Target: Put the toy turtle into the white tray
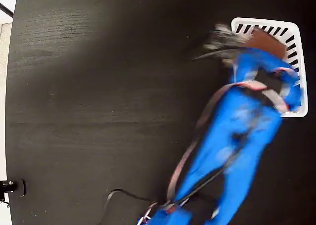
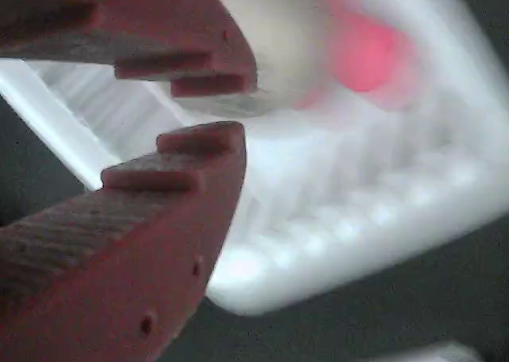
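- One dark surface [image 1: 98,111] carries everything, and in the fixed view most of it lies bare; the only things on it sit at the upper right, which is why my blue arm [image 1: 232,151] stretches across to that corner.
- Next in size is the white tray [image 1: 291,37], parked at that corner with its slotted wall toward the camera. My arm covers much of it in the fixed view, blurred as though caught in motion.
- My jaws [image 2: 208,107] come next: in the wrist view the two red toothed tips stand slightly apart with nothing between them, so I am gripping nothing.
- Smallest is the toy turtle [image 2: 318,52], seen past my upper tip as a pale shell with a pink blob beside it. It appears to lie inside the tray, against the white floor and ribbed wall, though the blur keeps me from being sure it has settled.
- I judge the drop is made, since my tips are parted and hang just beside it over the tray.
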### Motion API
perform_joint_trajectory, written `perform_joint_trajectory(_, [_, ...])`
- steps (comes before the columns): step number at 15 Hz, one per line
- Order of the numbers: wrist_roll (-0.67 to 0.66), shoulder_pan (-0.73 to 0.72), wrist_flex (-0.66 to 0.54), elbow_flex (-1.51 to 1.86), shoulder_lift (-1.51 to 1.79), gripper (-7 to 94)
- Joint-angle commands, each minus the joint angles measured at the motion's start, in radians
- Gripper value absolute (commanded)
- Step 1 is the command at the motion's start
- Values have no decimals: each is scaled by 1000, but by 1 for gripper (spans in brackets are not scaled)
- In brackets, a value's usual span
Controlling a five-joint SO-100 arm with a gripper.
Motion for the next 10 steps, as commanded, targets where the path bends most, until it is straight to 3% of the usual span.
perform_joint_trajectory(1, [46,-166,-57,193,339,0])
perform_joint_trajectory(5, [78,-411,-189,646,686,0])
perform_joint_trajectory(10, [48,-497,-419,1364,1189,0])
